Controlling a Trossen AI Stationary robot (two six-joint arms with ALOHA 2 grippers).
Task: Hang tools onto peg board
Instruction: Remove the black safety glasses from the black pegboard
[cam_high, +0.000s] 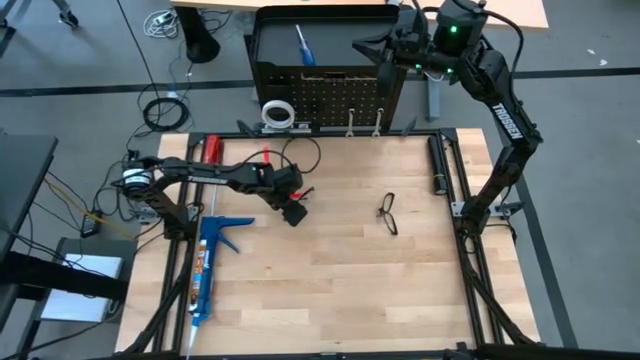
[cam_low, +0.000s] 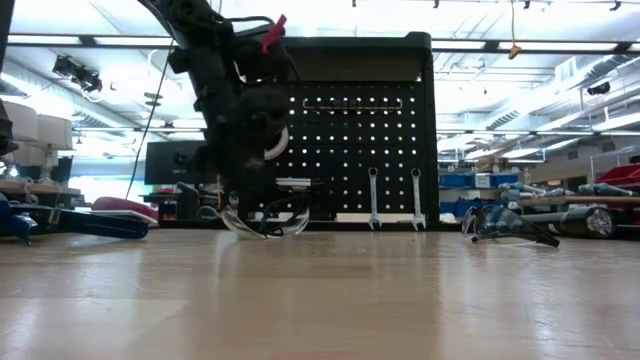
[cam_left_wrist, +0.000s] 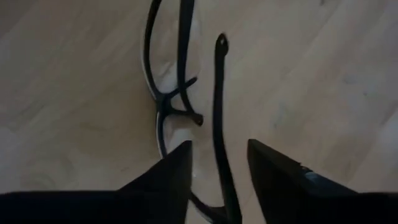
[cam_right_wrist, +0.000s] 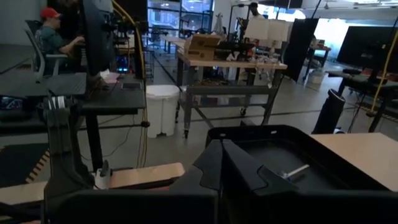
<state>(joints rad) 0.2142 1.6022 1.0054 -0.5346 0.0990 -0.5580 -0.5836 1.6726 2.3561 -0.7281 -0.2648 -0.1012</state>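
the left gripper (cam_left_wrist: 217, 165) hangs low with open jaws around one temple of the safety glasses (cam_left_wrist: 168, 93), because this thin part lets it lift them from the bench (cam_high: 330, 290), while the right gripper (cam_high: 385, 50) waits closed above the peg board (cam_high: 330, 95)

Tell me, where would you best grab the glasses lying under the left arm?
Probably by a temple arm, from straight above. The safety glasses lie flat on the wooden table, and one thin temple runs lengthwise between the left end effector's open fingers, so closing across it avoids the curved lens.
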